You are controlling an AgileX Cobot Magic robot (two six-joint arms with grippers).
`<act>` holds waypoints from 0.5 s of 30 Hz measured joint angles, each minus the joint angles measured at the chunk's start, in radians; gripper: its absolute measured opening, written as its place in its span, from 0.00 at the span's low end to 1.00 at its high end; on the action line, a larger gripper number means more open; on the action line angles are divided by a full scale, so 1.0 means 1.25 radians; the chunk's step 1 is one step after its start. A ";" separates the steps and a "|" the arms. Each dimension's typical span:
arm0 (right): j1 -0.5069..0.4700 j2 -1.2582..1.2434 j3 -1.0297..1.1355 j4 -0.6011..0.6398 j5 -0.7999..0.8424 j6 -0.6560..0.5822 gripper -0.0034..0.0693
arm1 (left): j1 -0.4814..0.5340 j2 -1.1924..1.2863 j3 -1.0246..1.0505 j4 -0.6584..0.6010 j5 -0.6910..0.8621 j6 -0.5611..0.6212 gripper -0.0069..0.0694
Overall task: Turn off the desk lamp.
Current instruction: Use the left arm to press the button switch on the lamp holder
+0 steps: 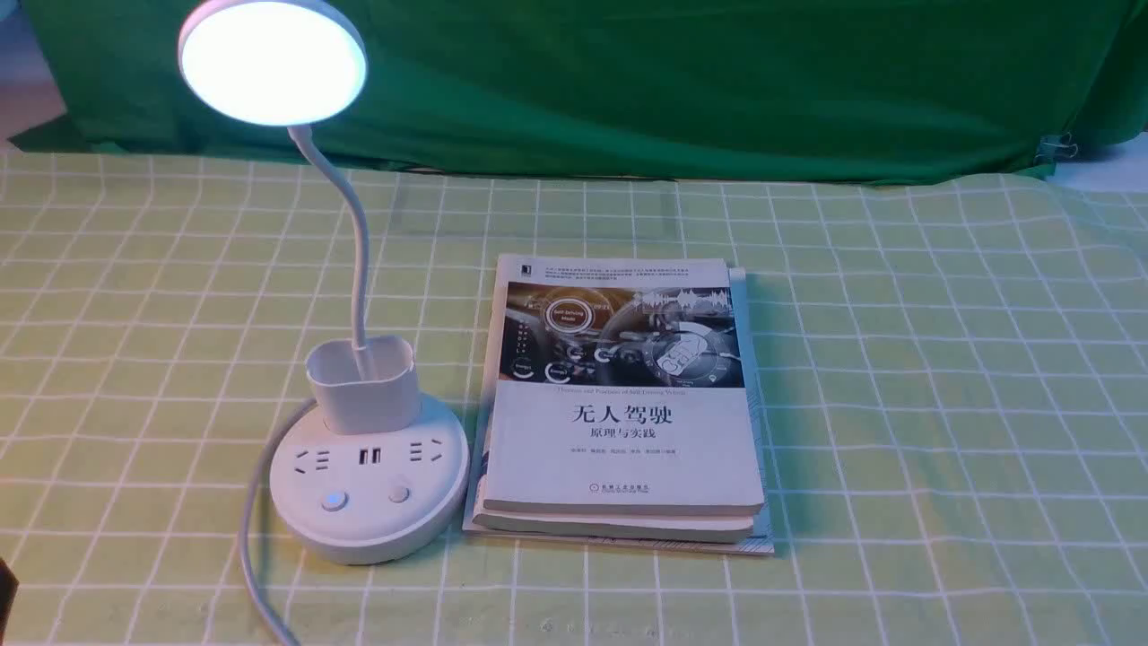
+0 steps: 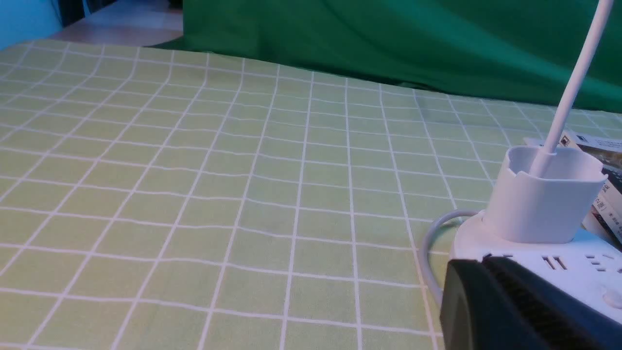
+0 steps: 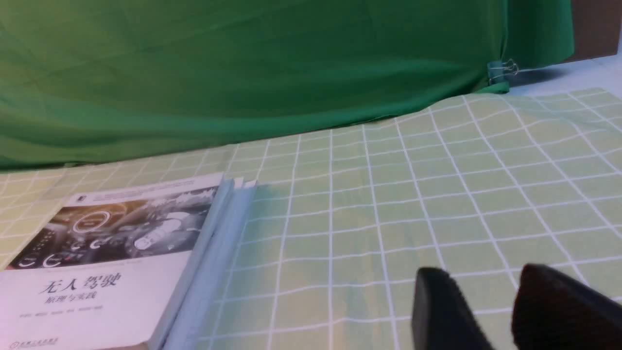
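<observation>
The desk lamp stands at the left of the front view, with its round disc head (image 1: 272,61) glowing. A thin neck (image 1: 356,233) drops into the small cup holder (image 1: 363,384) on the round base (image 1: 372,525). The base carries sockets and two buttons, a bluish one (image 1: 334,500) and a plain one (image 1: 399,493). In the left wrist view my left gripper (image 2: 486,266) looks shut and empty, low in front of the base (image 2: 578,272), apart from the button (image 2: 613,296). My right gripper (image 3: 478,274) is open and empty over bare cloth, right of the book.
A stack of books (image 1: 623,404) lies close against the lamp base's right side; it also shows in the right wrist view (image 3: 112,272). The lamp's grey cable (image 1: 254,538) curves off the base's left toward the front edge. A green backdrop cloth (image 1: 673,81) hangs behind the checked tablecloth (image 1: 942,404).
</observation>
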 joint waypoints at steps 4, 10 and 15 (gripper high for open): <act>0.000 0.000 0.000 0.000 0.000 0.000 0.37 | 0.000 0.000 0.000 0.000 0.000 0.000 0.09; 0.000 0.000 0.000 0.000 0.000 0.000 0.37 | 0.000 0.000 0.000 0.003 0.000 0.013 0.09; 0.000 0.000 0.000 0.000 0.000 0.000 0.37 | 0.000 0.000 0.000 0.005 0.000 0.024 0.09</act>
